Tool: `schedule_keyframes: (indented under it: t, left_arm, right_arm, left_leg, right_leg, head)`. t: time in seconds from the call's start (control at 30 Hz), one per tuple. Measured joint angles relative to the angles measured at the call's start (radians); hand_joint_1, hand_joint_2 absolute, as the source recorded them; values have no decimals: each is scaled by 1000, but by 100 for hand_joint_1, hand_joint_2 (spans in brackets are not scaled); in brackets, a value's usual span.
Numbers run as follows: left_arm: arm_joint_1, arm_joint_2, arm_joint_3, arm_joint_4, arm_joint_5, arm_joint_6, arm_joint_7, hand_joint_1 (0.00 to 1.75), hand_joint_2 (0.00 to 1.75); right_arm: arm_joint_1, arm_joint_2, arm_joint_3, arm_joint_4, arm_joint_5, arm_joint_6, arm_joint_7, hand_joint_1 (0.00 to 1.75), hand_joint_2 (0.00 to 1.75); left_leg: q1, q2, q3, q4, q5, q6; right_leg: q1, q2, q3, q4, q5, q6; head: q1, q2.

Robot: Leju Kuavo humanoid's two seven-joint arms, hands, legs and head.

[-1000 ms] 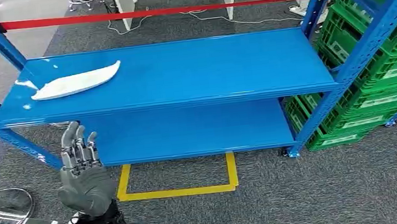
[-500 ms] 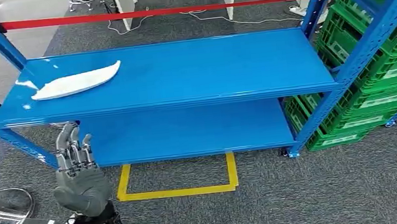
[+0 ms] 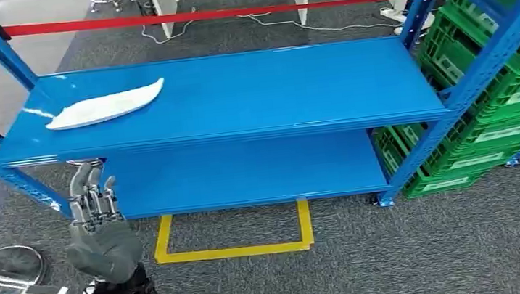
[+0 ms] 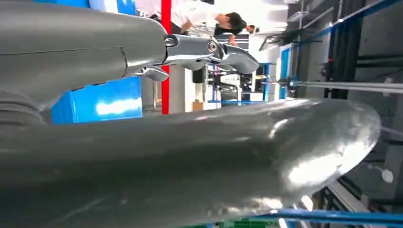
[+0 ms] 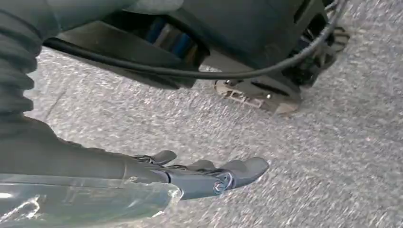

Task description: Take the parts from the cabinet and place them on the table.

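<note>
Robot hand (image 3: 98, 230) lower, further left

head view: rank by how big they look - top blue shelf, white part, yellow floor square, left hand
1. top blue shelf
2. yellow floor square
3. and 4. white part and left hand: look alike, and the hand is nearer the camera.

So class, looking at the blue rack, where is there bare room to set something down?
The top shelf is bare from the white part at its left end across to the right uprights. The lower shelf is bare too. It is crowded to the right, with stacked green crates.
</note>
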Motion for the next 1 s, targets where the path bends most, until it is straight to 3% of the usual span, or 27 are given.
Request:
schedule_keyframes:
  t: [0.03, 0.1, 0.13, 0.17, 0.2, 0.27, 0.3, 0.33, 0.37, 0.43, 0.5, 0.53, 0.6, 0.63, 0.67, 0.7, 0.73, 0.77, 0.8, 0.83, 0.9, 1.0]
  left_arm:
    - [0, -3, 2, 0, 3, 1, 0, 0, 0]
    - [3, -4, 7, 0, 4, 2, 0, 0, 0]
    - [4, -5, 9, 1, 4, 2, 0, 0, 0]
    - [5, -5, 12, 2, 4, 2, 0, 0, 0]
    - [5, -5, 14, 2, 4, 2, 0, 0, 0]
    - [5, -5, 18, 2, 4, 2, 0, 0, 0]
    - [5, -5, 20, 2, 4, 2, 0, 0, 0]
    - [5, -7, 21, 2, 4, 2, 0, 0, 0]
    - [6, -9, 21, 2, 4, 2, 0, 0, 0]
    - [6, -10, 21, 2, 5, -1, 0, 0, 0]
    - [5, -11, 21, 2, 8, -6, 0, 0, 0]
    - [4, -11, 21, 2, 9, -6, 0, 0, 0]
    - [6, -11, 21, 3, 10, -9, 0, 0, 0]
    - [5, -11, 21, 3, 10, -9, 0, 0, 0]
    - [6, -11, 22, 5, 13, -10, 0, 0, 0]
    - [5, -11, 22, 5, 14, -12, 0, 0, 0]
    - [5, -11, 22, 5, 18, -16, 0, 0, 0]
    - [5, -12, 22, 5, 26, -21, 0, 0, 0]
    - [5, -13, 22, 5, 29, -27, 0, 0, 0]
    - [4, -14, 22, 5, 36, -32, 0, 0, 0]
    - [7, -21, 25, 5, 51, -45, 0, 0, 0]
    - [9, -24, 32, 5, 56, -54, 0, 0, 0]
  right_arm:
    - [-1, 0, 0, 0, 0, -3, 9, 0, 175]
    - [-2, 0, -3, 0, -5, 2, 23, 0, 175]
    - [-7, 0, -6, 0, -5, 1, 30, 0, 175]
    - [-11, -1, -9, 0, -4, 1, 37, 0, 175]
    - [-13, -1, -11, 0, -3, 1, 45, 0, 175]
    - [-11, -2, -16, 0, -3, 0, 53, 0, 175]
    - [-8, -2, -17, 0, -3, 0, 56, 0, 175]
    - [-9, 0, -17, 2, -3, 1, 56, 0, 175]
    - [-9, 0, -18, 2, -2, 1, 59, 0, 175]
    - [-8, 0, -21, 2, -2, 3, 81, 0, 175]
    - [-9, 0, -24, 2, -2, 18, 110, 0, 175]
    - [-11, 0, -25, 2, -3, 25, 121, 0, 175]
    - [-11, 0, -27, 2, -13, 39, 142, 0, 175]
    - [-11, 0, -29, 2, -19, 44, 149, 0, 175]
    - [-12, 0, -37, 2, -24, 48, 160, 0, 175]
    - [-14, 0, -42, 2, -21, 48, 169, 0, 175]
    - [-15, 0, -43, 2, -15, 43, 176, 0, 175]
    - [-16, 0, -43, 2, -8, 38, 179, 0, 0]
    - [-16, 0, -43, 2, 0, 31, 183, 0, 0]
    - [-14, 0, -43, 2, 7, 23, 185, 0, 0]
    - [-13, 0, -43, 2, 23, -3, 193, 0, 0]
    - [-13, 0, -43, 2, 32, -11, 194, 0, 0]
  left_leg:
    - [0, 0, 1, 0, 1, 2]
    - [-2, 0, 0, 1, -2, 5]
    - [-2, 0, 0, 1, -2, 4]
    - [-2, 0, 2, 2, -4, 3]
    - [-1, -3, 4, 3, -7, 0]
    - [6, -12, 8, 14, -17, -13]
    - [6, -14, 7, 21, -23, -22]
    - [0, -15, 1, 32, -26, -29]
    - [-1, -15, -1, 30, -23, -32]
    - [2, -15, 0, 26, -20, -38]
    - [3, -4, -8, 46, -42, -46]
    - [2, -2, -34, 99, -75, -47]
    - [0, -2, -120, 274, -152, -48]
    - [0, -2, -154, 339, -169, -47]
    - [0, -2, -168, 355, -160, -44]
    - [-1, -2, -158, 330, -130, -40]
    - [-2, -2, -128, 264, -83, -35]
    - [-2, -1, -87, 180, -38, -30]
    - [-3, 2, -48, 101, -4, -25]
    - [-8, 5, -28, 60, -15, -26]
    - [-8, 2, -31, 49, -21, -23]
    - [-3, 1, -27, 41, -15, -5]
  right_leg:
    - [1, 2, -28, 62, -35, 0]
    - [1, 2, -115, 234, -109, 4]
    - [2, 2, -141, 283, -120, 6]
    - [2, 2, -145, 283, -104, 7]
    - [1, 2, -124, 236, -66, 7]
    - [-2, 2, -37, 54, 32, 11]
    - [-3, 9, -11, 9, 19, 15]
    - [0, 15, -9, 2, 22, 0]
    - [0, 15, -15, 9, 21, -10]
    - [6, 16, -21, 17, 19, -22]
    - [2, 14, -17, 12, 21, -39]
    - [2, 12, -18, 12, 21, -44]
    - [4, 7, -18, 13, 19, -48]
    - [6, 5, -18, 13, 19, -49]
    - [6, 5, -18, 13, 18, -49]
    - [7, 5, -17, 13, 18, -50]
    - [7, 6, -14, 13, 17, -49]
    - [7, 7, -11, 13, 16, -48]
    - [7, 7, -8, 13, 14, -44]
    - [16, 7, -11, 17, 10, -36]
    - [14, 5, -15, 10, 13, -25]
    - [10, 4, -14, 11, 6, -8]
  head:
    - [3, 0]
    - [8, 0]
    - [10, 0]
    - [8, 0]
    - [9, 0]
    - [9, 0]
    - [11, 0]
    - [17, 0]
    - [11, 0]
    - [8, 0]
    - [5, 0]
    - [1, 0]
    - [1, 0]
    - [1, 0]
    - [1, 0]
    - [1, 0]
    - [1, 0]
    - [1, 0]
    - [0, 0]
    - [-1, 0]
    - [3, 0]
    - [4, 0]
